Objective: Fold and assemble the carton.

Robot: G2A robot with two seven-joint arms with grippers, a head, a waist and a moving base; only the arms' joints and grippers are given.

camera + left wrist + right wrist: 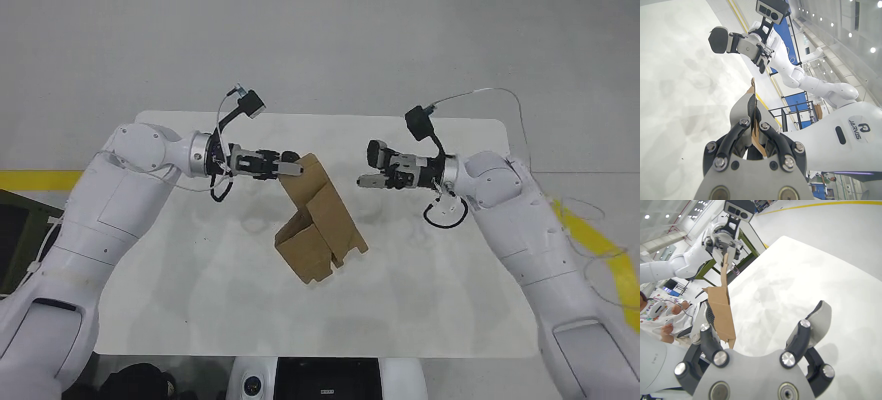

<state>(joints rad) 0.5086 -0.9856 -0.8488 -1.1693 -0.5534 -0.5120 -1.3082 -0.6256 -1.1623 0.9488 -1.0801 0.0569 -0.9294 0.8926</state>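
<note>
Left hand clamps the carton by one flap edge. Right hand is released, well apart. Likely fault: the flap tears or slips.

Right gripper poised over the white table, its jaws spread wide. Facing it, the left gripper pinches the narrow top flap of a brown cardboard carton. The carton hangs partly folded, its lower flaps loose, and overlaps one of the right gripper's fingers. A yellow line crosses the grey floor behind.
</note>
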